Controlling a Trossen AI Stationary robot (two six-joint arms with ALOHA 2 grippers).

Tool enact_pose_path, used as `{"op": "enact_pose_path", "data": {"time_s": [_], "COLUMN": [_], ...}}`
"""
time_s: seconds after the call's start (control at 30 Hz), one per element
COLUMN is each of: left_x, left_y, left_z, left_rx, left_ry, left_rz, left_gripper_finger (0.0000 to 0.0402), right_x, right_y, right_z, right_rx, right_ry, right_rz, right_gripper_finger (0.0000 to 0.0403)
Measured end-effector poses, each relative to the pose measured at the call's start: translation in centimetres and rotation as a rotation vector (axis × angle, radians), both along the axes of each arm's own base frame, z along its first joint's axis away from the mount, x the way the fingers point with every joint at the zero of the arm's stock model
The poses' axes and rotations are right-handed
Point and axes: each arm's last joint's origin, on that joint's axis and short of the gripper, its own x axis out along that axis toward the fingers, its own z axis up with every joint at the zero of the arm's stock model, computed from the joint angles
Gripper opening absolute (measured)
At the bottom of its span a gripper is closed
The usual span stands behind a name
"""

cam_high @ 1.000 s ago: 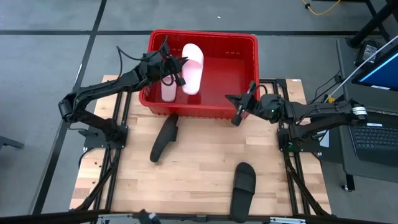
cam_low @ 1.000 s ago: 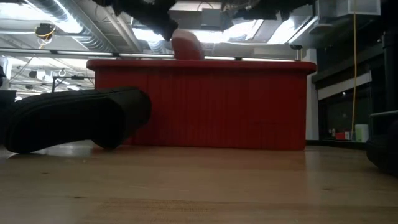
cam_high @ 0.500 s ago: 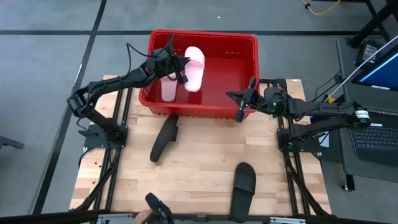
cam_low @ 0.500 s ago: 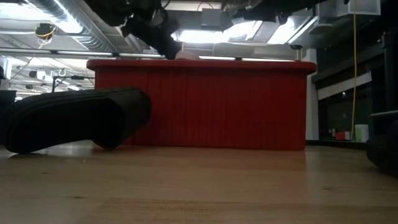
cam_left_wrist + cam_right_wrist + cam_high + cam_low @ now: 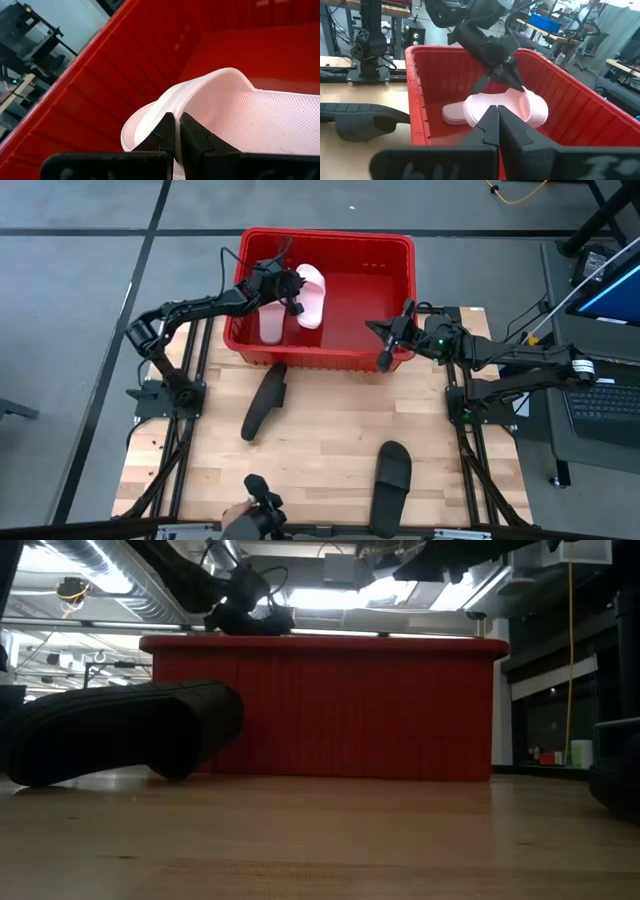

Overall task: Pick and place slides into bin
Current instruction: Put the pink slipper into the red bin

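Observation:
The red bin point(image 5: 330, 238) stands at the table's far edge. My left gripper point(image 5: 296, 290) reaches into it, shut on a pale pink slide point(image 5: 312, 295). A second pink slide point(image 5: 270, 325) lies on the bin floor beside it. One black slide point(image 5: 265, 400) lies on its side on the table just in front of the bin. The other black slide point(image 5: 391, 485) lies flat near the front edge. My right gripper point(image 5: 372, 330) is shut and empty, hovering over the bin's near right corner. My left gripper pinches the pink slide's edge at its strap end point(image 5: 167, 107) between its two fingers. The fingers point(image 5: 512, 75) slant down into the bin from the table's left. The slide sits tilted below the bin's rim, its lower side beside the second pink slide point(image 5: 455, 112).
The bin's front wall point(image 5: 330, 710) rises well above the nearer black slide point(image 5: 110, 730). A person's hand holding a dark device point(image 5: 255, 515) shows at the table's front edge. A laptop point(image 5: 600, 395) sits off the table's right side. Bare wood lies between the black slides.
My left gripper has moved farther over the bin and down into it, carrying the pink slide from above the rim to below it. My right gripper has edged toward the bin. A person's hand has come in at the front edge.

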Motion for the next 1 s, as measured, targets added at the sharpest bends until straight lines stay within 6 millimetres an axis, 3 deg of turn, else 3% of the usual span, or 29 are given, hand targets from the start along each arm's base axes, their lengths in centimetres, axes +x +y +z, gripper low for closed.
{"op": "enact_pose_path", "data": {"time_s": [0.43, 1.0], "left_x": [-0.8, -0.4], "left_y": [1.5, 2.5], "left_z": [-1.9, -5.1], "left_rx": [-0.061, -0.112], "left_ry": [0.068, 0.147], "left_rz": [0.008, -0.026], "left_gripper_finger": [0.0003, 0.0003], "right_x": [0.0, 0.0], "right_y": [0.0, 0.0], "right_z": [-0.1, -0.1], "right_rx": [0.006, 0.006], "right_ry": [0.011, 0.011], "right_rz": [-0.001, -0.003], "right_gripper_finger": [0.0003, 0.0003]}}
